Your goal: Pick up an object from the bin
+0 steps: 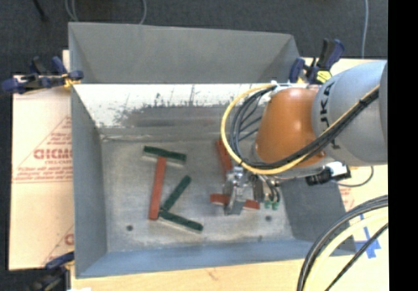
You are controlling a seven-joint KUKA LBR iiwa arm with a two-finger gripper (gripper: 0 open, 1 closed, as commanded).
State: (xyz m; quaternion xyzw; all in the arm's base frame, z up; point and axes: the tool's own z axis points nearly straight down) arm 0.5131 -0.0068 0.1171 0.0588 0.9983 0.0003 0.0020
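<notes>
My gripper point(233, 203) is low in the bin's right half, right over a short red block point(219, 199) that lies flat on the floor. Its metal fingers point(232, 193) stand on either side of that block; whether they press on it I cannot tell. A second red stick point(223, 154) leans just behind the gripper, partly hidden by the arm's orange cover.
Left of the gripper lie a long red stick point(157, 186), a dark green stick point(164, 153) across its top, another green one point(176, 193) slanting beside it and a third point(182, 221) near the front. The arm and its cables cover the bin's right side.
</notes>
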